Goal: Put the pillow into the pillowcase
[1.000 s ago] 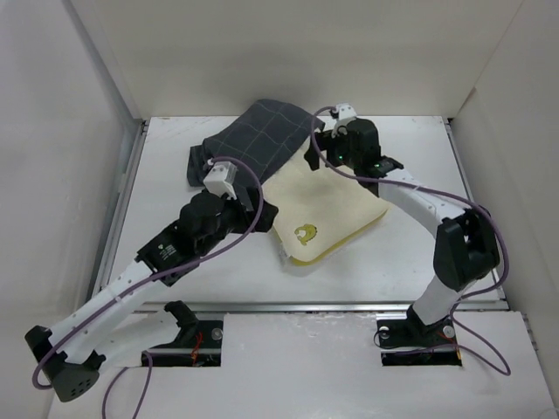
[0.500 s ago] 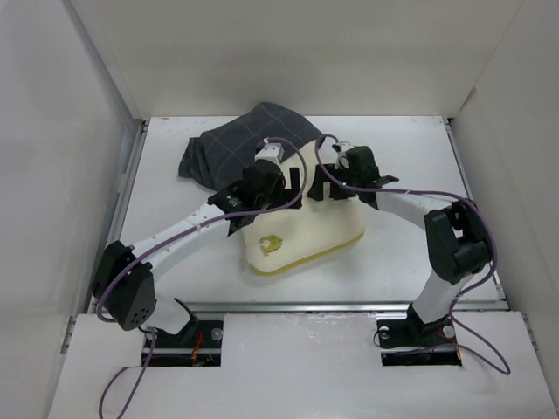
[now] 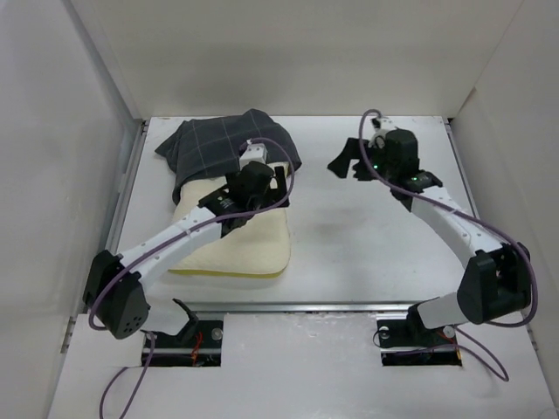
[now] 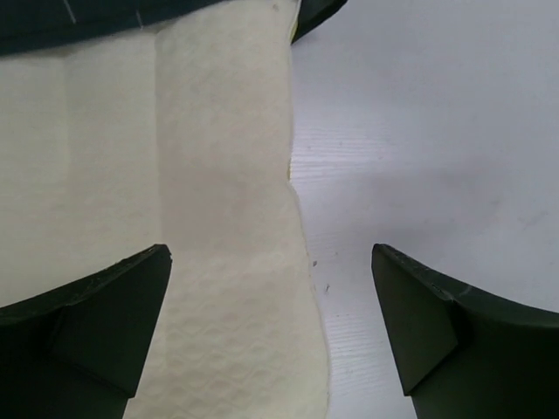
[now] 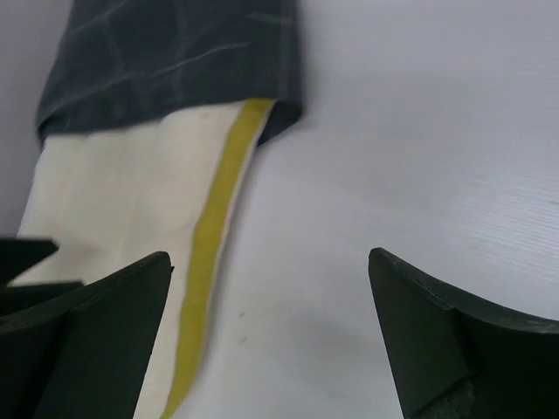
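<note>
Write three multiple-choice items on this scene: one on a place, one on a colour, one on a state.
1. Where does the pillowcase lie?
A. Over the far end of the pillow
B. Apart from the pillow, not touching it
C. Flat under the whole pillow

2. What colour is the pillow's edge strip?
A. Red
B. Yellow
C. Blue

3. How do the left gripper and the right gripper stand?
A. Both open, holding nothing
B. Both shut on the pillow
C. Left shut on the pillowcase, right open

Answers:
1 A: in the top view the dark cloth covers the pillow's far end.
2 B: the right wrist view shows a yellow strip along the edge.
3 A: both wrist views show the jaws wide apart and gripping nothing.
</note>
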Controlling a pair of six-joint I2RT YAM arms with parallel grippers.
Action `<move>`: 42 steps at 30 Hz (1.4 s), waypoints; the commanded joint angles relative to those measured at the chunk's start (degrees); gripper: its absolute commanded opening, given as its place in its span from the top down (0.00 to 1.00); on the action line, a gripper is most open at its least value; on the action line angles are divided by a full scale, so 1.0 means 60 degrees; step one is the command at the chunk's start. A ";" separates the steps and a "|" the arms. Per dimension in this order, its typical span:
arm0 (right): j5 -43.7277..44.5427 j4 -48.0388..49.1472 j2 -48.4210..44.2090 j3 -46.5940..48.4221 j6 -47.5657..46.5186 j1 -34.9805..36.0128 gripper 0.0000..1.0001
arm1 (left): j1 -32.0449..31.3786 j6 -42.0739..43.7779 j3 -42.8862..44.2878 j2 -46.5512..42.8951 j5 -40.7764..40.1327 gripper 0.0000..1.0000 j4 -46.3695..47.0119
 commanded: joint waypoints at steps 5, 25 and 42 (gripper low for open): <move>0.0453 -0.0701 0.0023 0.0325 0.0204 -0.1415 0.00 | 0.0005 -0.0969 0.0502 0.2318 -0.0989 0.00 -0.1287; 0.1388 0.1775 0.4240 0.2359 -0.3486 0.0942 0.00 | 0.0386 -0.0458 0.1867 0.2807 -0.2263 1.00 -0.1611; 0.3862 0.3035 0.7712 0.7062 -0.1643 0.1338 0.93 | 0.0386 -0.0251 0.2144 0.1765 -0.2570 1.00 -0.2153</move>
